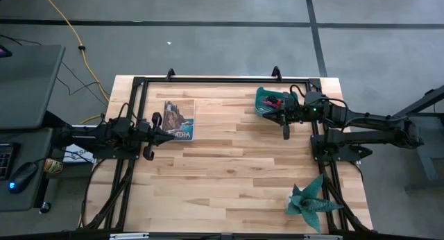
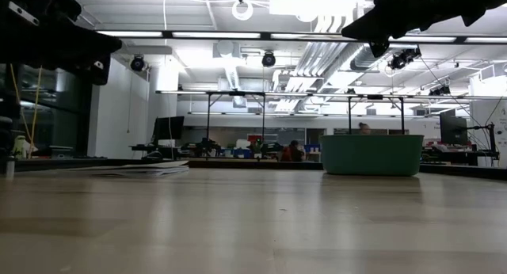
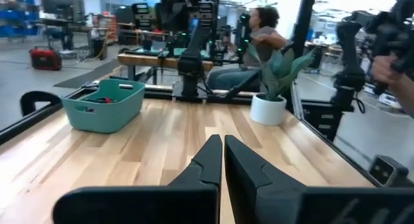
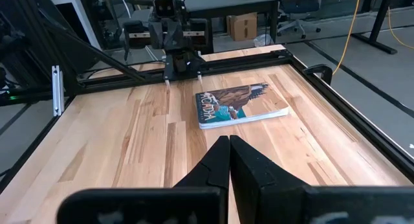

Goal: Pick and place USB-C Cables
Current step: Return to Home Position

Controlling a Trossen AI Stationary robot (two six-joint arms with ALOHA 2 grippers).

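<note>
A teal bin stands at the table's far right; it also shows in the left wrist view and the low view. USB-C cables lie inside it: a magenta-pink and red bundle shows, and the rest cannot be made out. My right gripper hovers above the bin, pointing toward the table's left edge, shut and holding nothing. My left gripper hangs above the table at its left side, pointing right, also shut and holding nothing.
A picture book lies flat at the far left, just beyond my left gripper, and shows in the right wrist view. A potted plant stands at the near right corner. Bare wood spans the middle. A person sits beyond the table.
</note>
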